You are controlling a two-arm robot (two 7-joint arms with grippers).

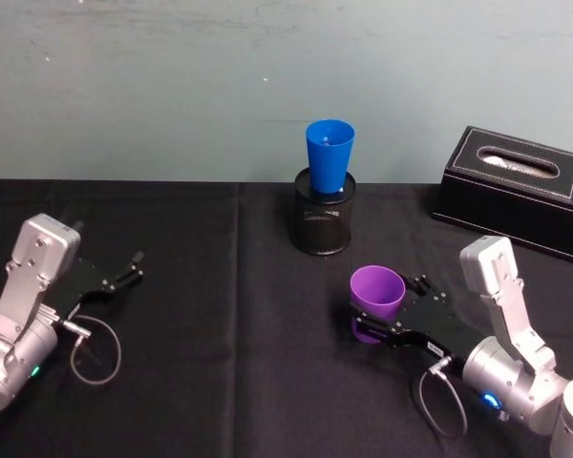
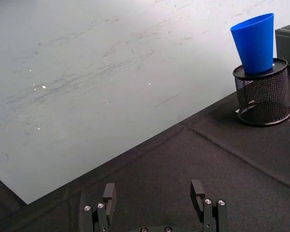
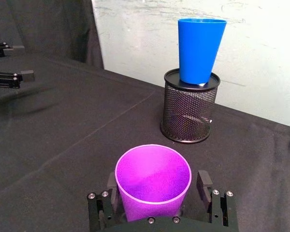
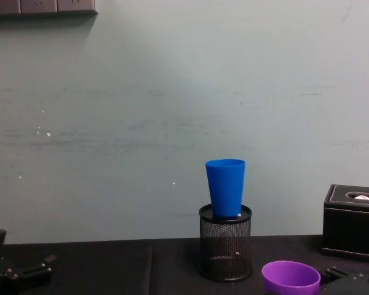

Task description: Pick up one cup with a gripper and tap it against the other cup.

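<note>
The purple cup stands upright at the table's front right, between the two fingers of my right gripper. In the right wrist view the fingers stand open on either side of the purple cup, not gripping it. I cannot tell whether its base rests on the cloth. The tall blue cup stands on top of an upturned black mesh pen holder behind it, apart from the purple cup. Over the left of the table my left gripper is open and holds nothing, its fingers spread wide.
A black tissue box sits at the back right, to the right of the pen holder. A black cloth covers the table, and a pale wall stands close behind. Bare cloth lies between the two arms.
</note>
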